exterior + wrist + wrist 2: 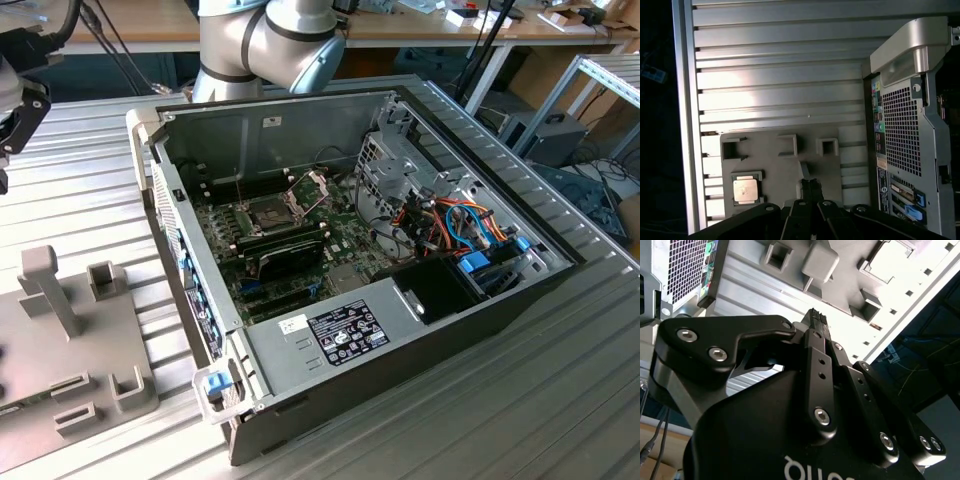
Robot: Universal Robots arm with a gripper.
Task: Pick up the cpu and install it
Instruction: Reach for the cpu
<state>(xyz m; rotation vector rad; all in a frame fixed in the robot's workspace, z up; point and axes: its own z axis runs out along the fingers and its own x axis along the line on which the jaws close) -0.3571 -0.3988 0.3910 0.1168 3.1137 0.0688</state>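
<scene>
Ribbed tabletop; grey tray at case's eight o'clock in exterior view; recess keeps cpu located for pickup; end effector clenched, empty, over tray.

A fixture beside the case holds the cpu.

cpu top: dull silver-grey metal, matt. holder tray: smooth matt grey plastic. table: ribbed alu, satin sheen. gripper: matt black metal w/ shiny steel screws. pc case, centre of exterior view: bare grey sheet metal inside.
</scene>
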